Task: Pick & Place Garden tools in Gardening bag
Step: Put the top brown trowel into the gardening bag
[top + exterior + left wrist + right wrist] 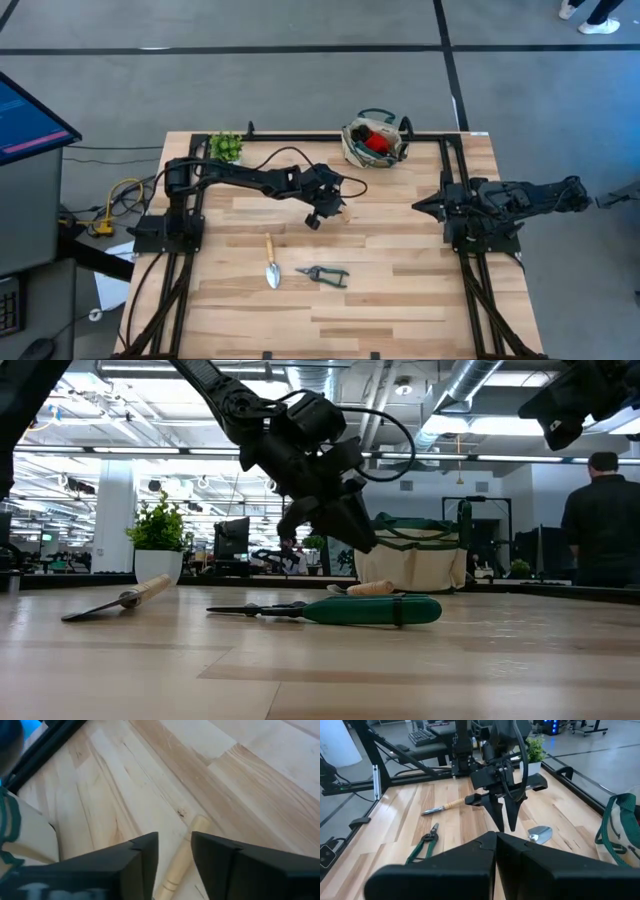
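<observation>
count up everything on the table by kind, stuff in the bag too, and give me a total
wooden-handled trowels: 2
green-handled pruners: 1
red bundle inside the bag: 1
gardening bag: 1
potted plant: 1
total: 6

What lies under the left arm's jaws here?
A wooden-handled trowel lies on the table below the left gripper, handle between the open jaws. Its blade is hidden in that view.
</observation>
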